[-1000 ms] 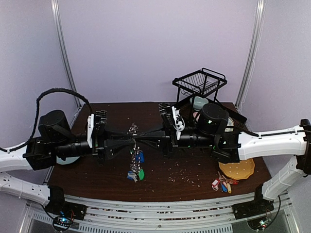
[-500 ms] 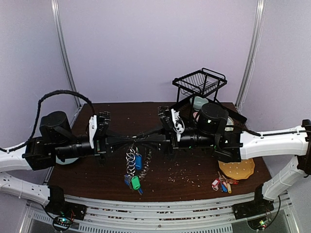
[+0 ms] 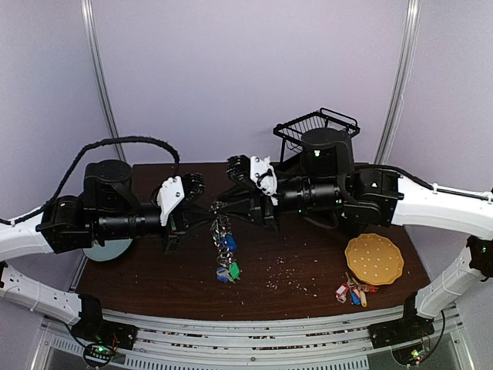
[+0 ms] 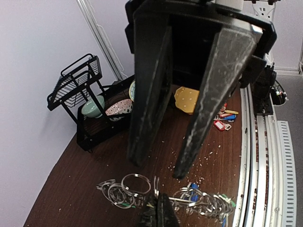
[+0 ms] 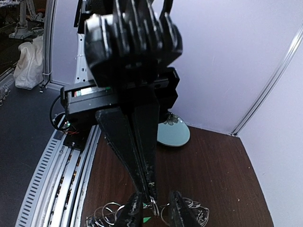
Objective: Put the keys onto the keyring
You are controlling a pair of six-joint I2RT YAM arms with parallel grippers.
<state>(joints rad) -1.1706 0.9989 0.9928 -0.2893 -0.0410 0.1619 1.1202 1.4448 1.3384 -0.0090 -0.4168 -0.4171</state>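
My landmark is the yellow plate, lying on the table.

1. Keyring: held in the air, well away from the plate on the side of the left arm. It hangs from the point where the two grippers meet. Its long axis runs straight down, with blue and green tags at the low end.
2. Left gripper: clenched on the keyring. The right wrist view shows its fingers drawn to a point on the wire.
3. Right gripper: released, its fingers parted on either side of that same point and gripping nothing that I can see.
4. Loose keys: a small bunch with red, yellow and blue tags, just beside the plate on its near edge, untouched.

Judgement: the right arm is the free one and the nearer to the plate. The bunch lies below and outward from its gripper, so the fetch falls to the right arm while the left holds the ring.
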